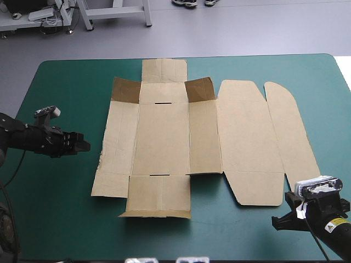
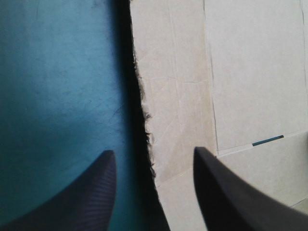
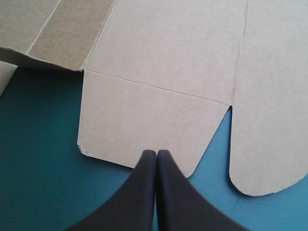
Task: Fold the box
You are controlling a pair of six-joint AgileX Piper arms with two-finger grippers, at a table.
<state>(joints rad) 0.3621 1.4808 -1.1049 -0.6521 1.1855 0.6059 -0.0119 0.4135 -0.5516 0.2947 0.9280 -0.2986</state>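
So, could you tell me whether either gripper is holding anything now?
Nothing: the flat brown cardboard box lies free; left gripper open, right gripper shut, empty.

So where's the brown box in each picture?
High view: box flat, mid-table.
Left wrist view: its ragged edge runs between the fingers of the open left tool.
Right wrist view: its rounded flap, just ahead of the shut right tool.
Shared landmark: the teal-green cover beside it.

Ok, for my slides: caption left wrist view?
Left gripper, jaws open, straddling the ragged edge of the box on teal-green cover.
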